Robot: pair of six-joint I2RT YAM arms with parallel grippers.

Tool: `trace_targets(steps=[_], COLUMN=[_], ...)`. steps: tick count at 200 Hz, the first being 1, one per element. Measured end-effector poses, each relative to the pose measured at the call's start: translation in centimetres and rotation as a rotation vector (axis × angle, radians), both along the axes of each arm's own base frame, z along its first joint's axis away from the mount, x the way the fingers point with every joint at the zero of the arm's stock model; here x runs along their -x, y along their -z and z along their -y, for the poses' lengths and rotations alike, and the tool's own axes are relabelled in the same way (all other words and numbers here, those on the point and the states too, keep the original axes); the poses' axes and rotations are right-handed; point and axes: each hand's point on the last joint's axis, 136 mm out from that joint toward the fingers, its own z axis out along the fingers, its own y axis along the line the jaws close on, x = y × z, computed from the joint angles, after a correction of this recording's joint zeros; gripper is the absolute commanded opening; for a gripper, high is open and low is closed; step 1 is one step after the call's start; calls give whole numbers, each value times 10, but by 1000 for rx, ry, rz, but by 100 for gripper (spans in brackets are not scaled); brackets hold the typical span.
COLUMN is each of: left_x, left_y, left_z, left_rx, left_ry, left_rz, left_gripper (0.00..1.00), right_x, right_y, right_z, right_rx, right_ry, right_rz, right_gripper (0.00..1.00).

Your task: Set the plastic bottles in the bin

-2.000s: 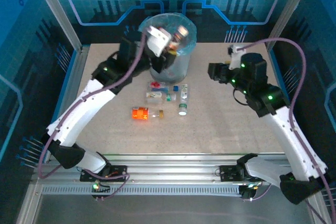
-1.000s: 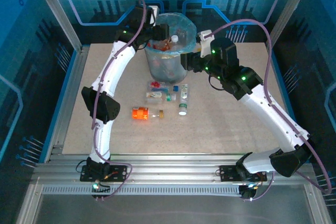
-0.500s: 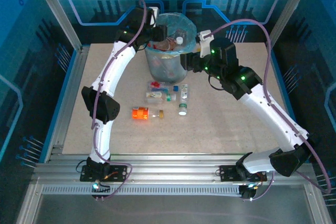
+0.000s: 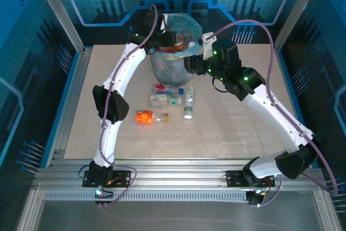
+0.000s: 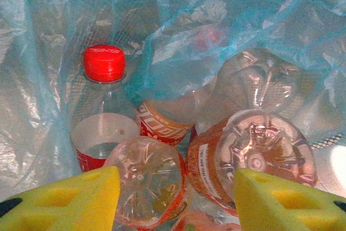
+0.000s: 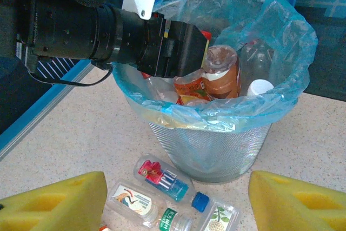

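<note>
L fingers [image 5: 70,198] apart over bottles [image 5: 254,155] in bin [image 6: 216,150]

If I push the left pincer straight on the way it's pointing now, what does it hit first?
The left pincer, open, points into the bin. It would likely meet the upturned bottles piled just ahead; which one first is unclear.

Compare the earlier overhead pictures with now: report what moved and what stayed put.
The right gripper swung left across the table to the bin, open and empty. The left gripper, earlier above the bin with a bottle, now reaches inside, open. The bin and bottles on the table stayed put.
</note>
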Motion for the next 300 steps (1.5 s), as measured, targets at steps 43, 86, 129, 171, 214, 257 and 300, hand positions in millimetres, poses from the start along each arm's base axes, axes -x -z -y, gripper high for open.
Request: trace_targets(steps=[43, 86, 129, 171, 214, 257, 300], left_x=[3, -3, -9, -6, 36, 125, 186], left_y=[4, 7, 13, 2, -93, -182, -133], left_z=[9, 11, 13, 17, 38, 32, 7], left_rx=[2, 1, 1, 9, 51, 126, 115], left_ry=[21, 22, 22, 29, 94, 153, 145], left_rz=[-10, -5, -6, 15, 194, 371, 321], left_gripper=[58, 59, 63, 69, 70, 70, 71], right_x=[0, 0, 2, 3, 15, 23, 30], right_y=[1, 5, 9, 7, 18, 67, 134], right_z=[0, 0, 0, 0, 3, 9, 14], right_rx=[1, 10, 22, 25, 36, 93, 162], right_ry=[0, -1, -3, -7, -17, -17, -13], right_rz=[-2, -15, -33, -29, -40, -126, -247], right_gripper=[71, 71, 72, 72, 72, 72, 77])
